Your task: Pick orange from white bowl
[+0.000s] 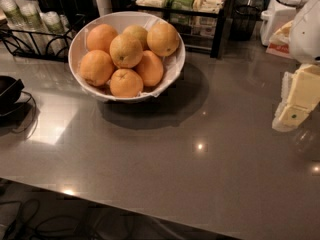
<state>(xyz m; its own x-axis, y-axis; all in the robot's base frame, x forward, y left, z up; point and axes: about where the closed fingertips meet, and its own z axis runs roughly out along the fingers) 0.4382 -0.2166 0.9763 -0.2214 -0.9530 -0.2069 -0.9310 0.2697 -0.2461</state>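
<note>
The grey counter [200, 184] is filling the lower frame. At the right edge the claw [295, 104] is hanging, well apart from the fruit; wide or narrow, I cannot tell. At upper left the white bowl [172, 69] is holding seven fruits. The orange [126, 50] is sitting atop the pile, round with no clear long axis, its stem dot facing lower left.

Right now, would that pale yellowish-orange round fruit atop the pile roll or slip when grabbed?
The pale round orange perches on others in the wide white bowl, so a nudge may roll it. Its matte skin probably aids grip. The cream gripper is far right.
</note>
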